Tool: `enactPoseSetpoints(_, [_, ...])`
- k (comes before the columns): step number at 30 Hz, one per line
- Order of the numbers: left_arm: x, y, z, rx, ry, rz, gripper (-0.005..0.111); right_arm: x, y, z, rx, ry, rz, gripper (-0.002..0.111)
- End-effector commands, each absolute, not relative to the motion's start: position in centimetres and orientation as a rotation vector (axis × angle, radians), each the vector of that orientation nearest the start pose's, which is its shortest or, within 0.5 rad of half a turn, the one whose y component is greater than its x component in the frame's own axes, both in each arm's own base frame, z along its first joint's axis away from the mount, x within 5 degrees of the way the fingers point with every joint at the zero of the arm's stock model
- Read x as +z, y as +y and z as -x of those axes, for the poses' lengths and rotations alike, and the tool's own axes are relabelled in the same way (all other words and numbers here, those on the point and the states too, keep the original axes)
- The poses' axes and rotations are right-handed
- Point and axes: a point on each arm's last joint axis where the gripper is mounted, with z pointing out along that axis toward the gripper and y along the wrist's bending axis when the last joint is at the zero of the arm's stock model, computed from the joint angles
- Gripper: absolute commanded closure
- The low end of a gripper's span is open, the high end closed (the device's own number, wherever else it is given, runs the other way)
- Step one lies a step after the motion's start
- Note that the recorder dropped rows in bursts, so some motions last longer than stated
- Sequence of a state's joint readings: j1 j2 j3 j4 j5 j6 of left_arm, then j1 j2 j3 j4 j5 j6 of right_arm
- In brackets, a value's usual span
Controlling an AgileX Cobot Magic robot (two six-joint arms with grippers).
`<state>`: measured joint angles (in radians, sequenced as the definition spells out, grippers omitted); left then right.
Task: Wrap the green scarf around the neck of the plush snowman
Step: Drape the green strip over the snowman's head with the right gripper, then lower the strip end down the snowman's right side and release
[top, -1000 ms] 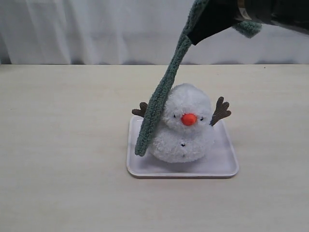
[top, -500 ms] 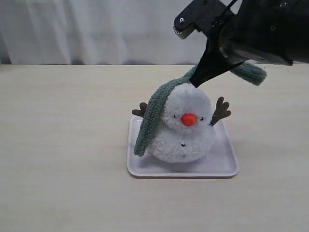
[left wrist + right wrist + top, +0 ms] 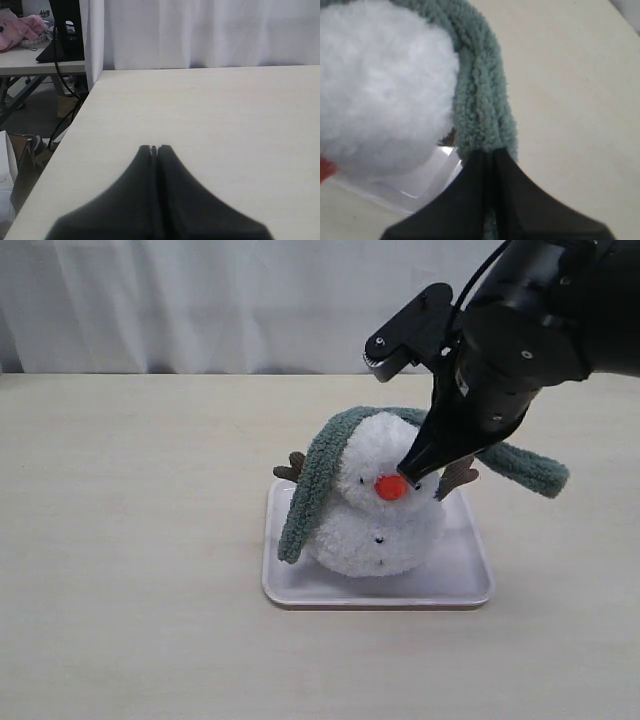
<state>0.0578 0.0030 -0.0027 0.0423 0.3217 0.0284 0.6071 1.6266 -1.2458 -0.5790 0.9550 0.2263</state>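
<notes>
The snowman point(image 3: 375, 530) sits in a pale tray point(image 3: 470, 585) around the middle of the table point(image 3: 130, 540), a little closer to the edge nearest the exterior camera than to the curtained far edge. The green scarf point(image 3: 312, 480) lies over the top of its head, not yet at the neck point(image 3: 365, 505). 1 end hangs down the side facing the left edge of the tabletop, its tip reaching the tray. The other end runs behind the head and out toward the right edge.

The right gripper point(image 3: 412, 468) is clamped on that second stretch of scarf, and the right wrist view shows its jaws pinched tight on the fleece. It hovers just in front of the face, beside the orange nose point(image 3: 391, 486). The left gripper point(image 3: 154, 148) is closed on nothing above bare tabletop near the left edge.

This looks like the middle of the wrapping step, with the scarf draped but no loop made. The next move likely calls for carrying the held end lower, under the nose at twig-arm level, and across the front, so the band slides off the crown into the narrowing.
</notes>
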Motion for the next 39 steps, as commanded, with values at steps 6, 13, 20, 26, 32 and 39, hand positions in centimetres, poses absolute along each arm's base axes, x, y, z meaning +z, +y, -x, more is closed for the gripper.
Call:
enactPoseSetpoints(6, [18.6,0.4,-5.4,0.095,1.790,-0.003,0.107,24.5,15.2,-28.3,-0.442,2.577,0.919,0.104])
enactPoseSetpoints(13, [18.6,0.4,-5.4,0.095,1.790,-0.003,0.107,22.5,15.5,-27.5,-0.330,2.614,0.915,0.104])
enactPoseSetpoints(20, [18.6,0.4,-5.4,0.095,1.790,-0.003,0.107,21.4,16.0,-27.4,-0.265,2.615,0.915,0.104])
enactPoseSetpoints(26, [18.6,0.4,-5.4,0.095,1.790,-0.003,0.107,21.0,16.2,-27.5,-0.257,2.639,0.909,0.078])
enactPoseSetpoints(32, [18.6,0.4,-5.4,0.095,1.790,-0.003,0.107,21.0,16.1,-27.4,-0.267,2.651,0.910,0.043])
enactPoseSetpoints(39, [18.6,0.4,-5.4,0.095,1.790,-0.003,0.107,22.1,15.8,-27.1,-0.289,2.663,0.895,0.032])
